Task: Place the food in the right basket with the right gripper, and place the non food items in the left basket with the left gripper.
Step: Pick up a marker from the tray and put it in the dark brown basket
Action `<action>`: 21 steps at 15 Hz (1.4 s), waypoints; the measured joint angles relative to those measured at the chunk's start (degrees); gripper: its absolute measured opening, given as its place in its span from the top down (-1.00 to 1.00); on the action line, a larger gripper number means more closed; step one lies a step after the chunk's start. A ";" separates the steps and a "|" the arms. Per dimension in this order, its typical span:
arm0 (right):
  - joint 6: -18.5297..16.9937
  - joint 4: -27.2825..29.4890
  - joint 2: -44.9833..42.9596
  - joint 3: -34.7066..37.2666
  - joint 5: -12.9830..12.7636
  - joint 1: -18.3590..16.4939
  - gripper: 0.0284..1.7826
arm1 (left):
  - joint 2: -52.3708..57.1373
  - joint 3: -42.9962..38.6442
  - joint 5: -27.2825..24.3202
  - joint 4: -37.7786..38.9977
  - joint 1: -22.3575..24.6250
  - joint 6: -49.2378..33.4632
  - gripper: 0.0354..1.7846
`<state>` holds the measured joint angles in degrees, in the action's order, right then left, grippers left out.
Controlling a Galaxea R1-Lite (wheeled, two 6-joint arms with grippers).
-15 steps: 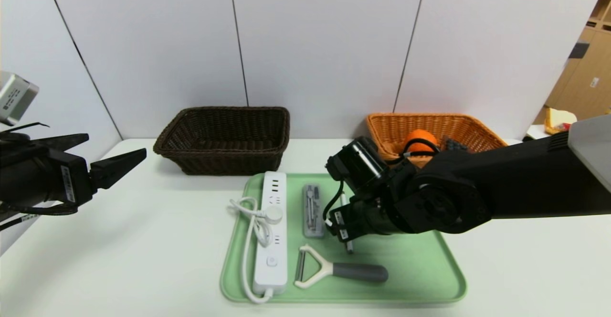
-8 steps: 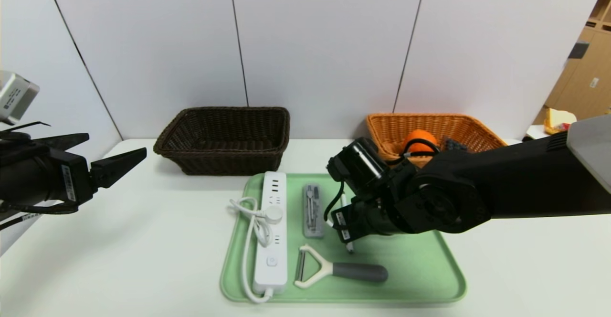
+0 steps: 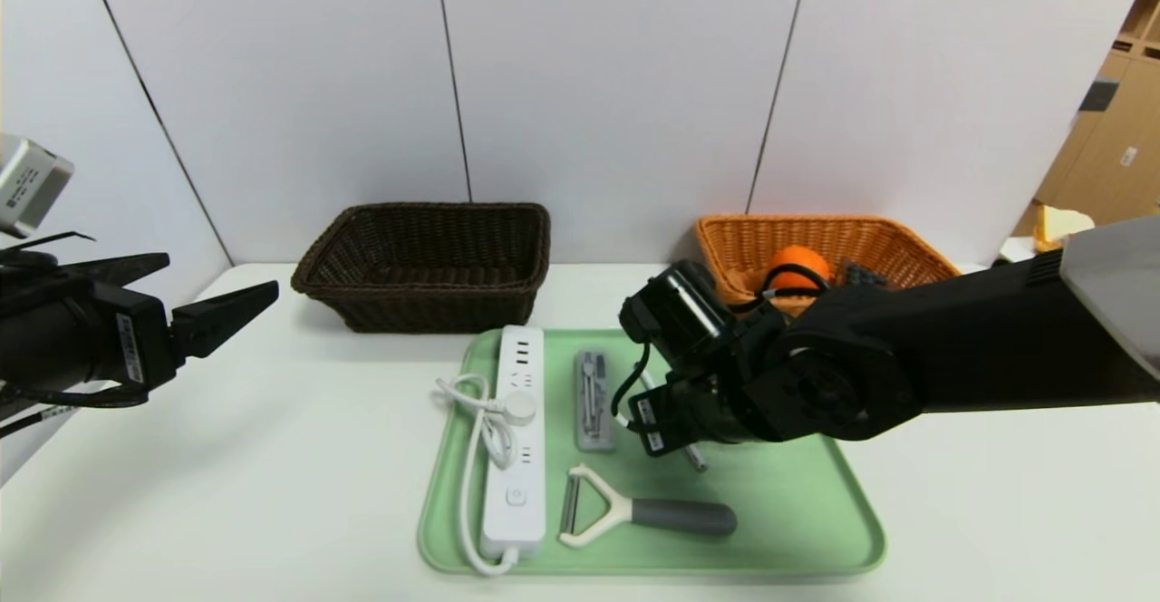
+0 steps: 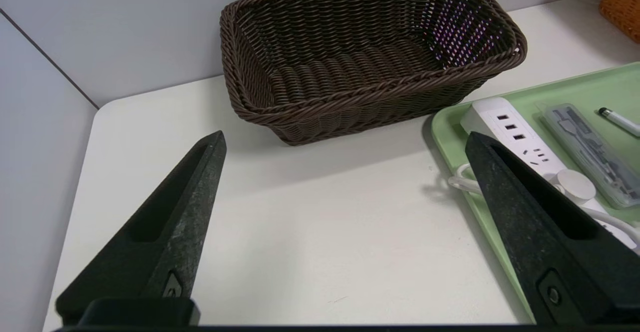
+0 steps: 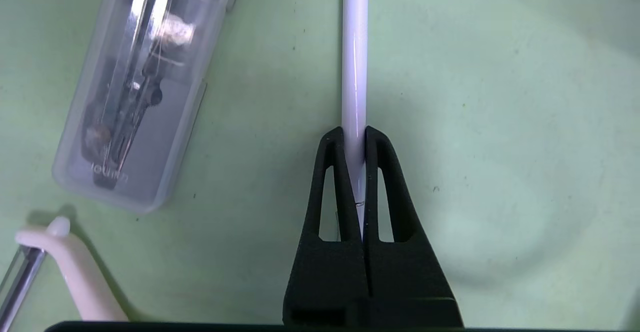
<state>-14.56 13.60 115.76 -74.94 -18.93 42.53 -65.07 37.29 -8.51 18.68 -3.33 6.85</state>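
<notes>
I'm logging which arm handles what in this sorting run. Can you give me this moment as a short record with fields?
right gripper: shut on the white pen, over the green tray
left gripper: open, holding nothing, off to the left above the table
left basket: dark brown, nothing visible inside
right basket: holds the orange fruit
on the tray: power strip, grey case, peeler
mismatch: pen is non food, yet the right gripper grips it

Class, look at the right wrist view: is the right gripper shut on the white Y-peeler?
No: the right gripper has its jaws shut on the white pen, while the Y-peeler lies apart on the green tray.
</notes>
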 joint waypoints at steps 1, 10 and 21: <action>0.69 -1.48 -0.41 -1.74 -0.38 0.02 0.97 | 0.00 -0.09 0.00 -0.02 0.00 0.01 -0.89; 17.97 -19.86 -3.17 -22.17 -0.55 2.94 0.97 | 0.13 -0.13 -0.06 -0.05 0.00 0.78 -0.89; 32.52 -55.03 16.85 -23.36 1.63 4.27 0.97 | 0.96 -1.27 0.02 -0.02 0.00 0.83 -0.89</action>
<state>17.97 -41.42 132.61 -98.29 -17.30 46.80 -64.11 36.02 -8.48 18.65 -3.33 7.68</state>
